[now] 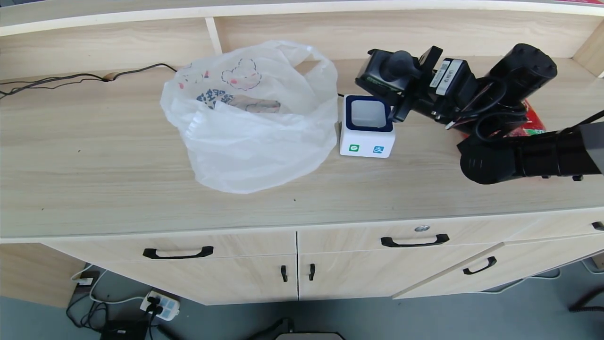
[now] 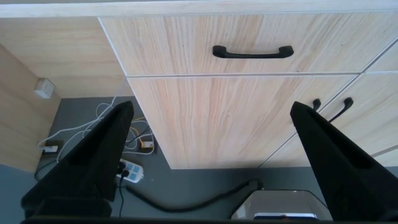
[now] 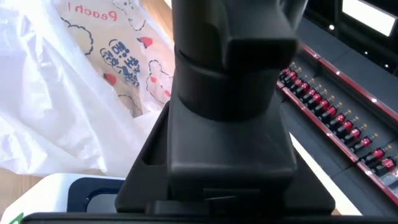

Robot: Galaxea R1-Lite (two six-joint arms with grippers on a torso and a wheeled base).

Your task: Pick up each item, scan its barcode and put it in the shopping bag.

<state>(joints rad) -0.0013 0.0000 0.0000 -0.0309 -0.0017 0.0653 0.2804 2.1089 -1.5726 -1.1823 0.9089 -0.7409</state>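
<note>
The white shopping bag point(image 1: 250, 137) is lying slumped on the wooden counter point(image 1: 94, 189), its mouth gaping toward the back wall point(image 1: 118, 42), with a wide strip of counter top running between it and the front edge and another stretching away to the left. The scanner point(image 1: 367, 141), a white cube with a blue-rimmed window facing up, is sitting just beside the bag's right side; whether the two are touching cannot be told. The right gripper point(image 1: 384, 71) is hanging above the scanner's far corner, close to the back wall, and it is partly closed. A red packet point(image 1: 535, 123) is lying on the counter to the right, partly hidden under that arm. A dark cable point(image 1: 71, 80) is trailing along the back left of the counter. The left gripper point(image 2: 211, 109) is hanging in front of the counter with its jaws spread wide and gripping nothing, facing a drawer front point(image 2: 249, 37)
</note>
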